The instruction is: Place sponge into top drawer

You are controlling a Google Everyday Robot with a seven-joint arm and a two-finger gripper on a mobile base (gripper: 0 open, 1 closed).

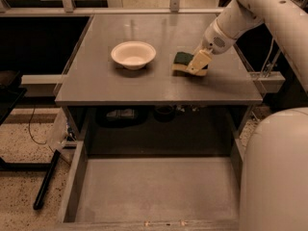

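Observation:
The sponge (182, 61), dark green on top with a yellow layer below, is held just above the grey tabletop (159, 81), right of the middle. My gripper (198, 64) reaches down from the upper right and sits at the sponge's right end, gripping it. The top drawer (154, 191) is pulled out below the table's front edge, a wide grey tray with a bare floor and low side walls.
A white round bowl (133, 54) stands on the tabletop left of the sponge. My arm's large white body (274, 172) fills the lower right, beside the drawer. Dark objects sit on a shelf (144, 114) under the table. A black bar (45, 179) lies on the floor at left.

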